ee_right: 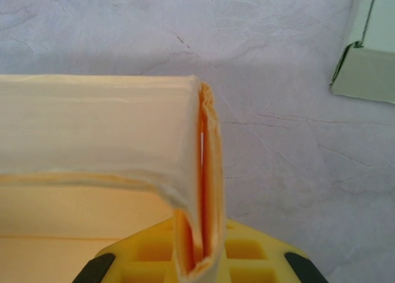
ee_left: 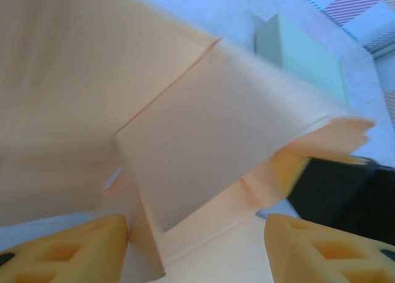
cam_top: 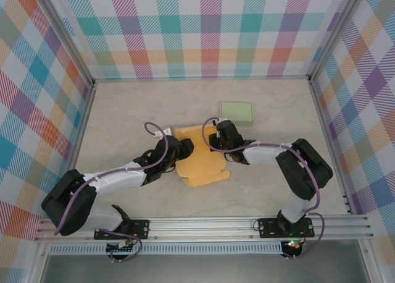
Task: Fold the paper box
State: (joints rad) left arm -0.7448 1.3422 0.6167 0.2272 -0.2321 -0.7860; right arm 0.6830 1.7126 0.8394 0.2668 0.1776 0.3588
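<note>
The orange paper box (cam_top: 200, 162) lies partly folded in the middle of the table. My left gripper (cam_top: 184, 148) is at its left edge. In the left wrist view its two yellow fingers (ee_left: 92, 249) stand well apart, open, with a raised flap (ee_left: 222, 141) of the box just ahead between them and not pinched. My right gripper (cam_top: 214, 136) is at the box's far right corner. From the right wrist it (ee_right: 197, 258) is shut on a doubled-over wall (ee_right: 207, 190) of the paper box, which stands upright in the jaws.
A pale green closed box (cam_top: 237, 112) sits just behind the right gripper, also seen as the green box (ee_right: 370, 67) at the upper right of the right wrist view. Checked walls enclose the table on three sides. Bare tabletop (cam_top: 129, 116) lies left and far.
</note>
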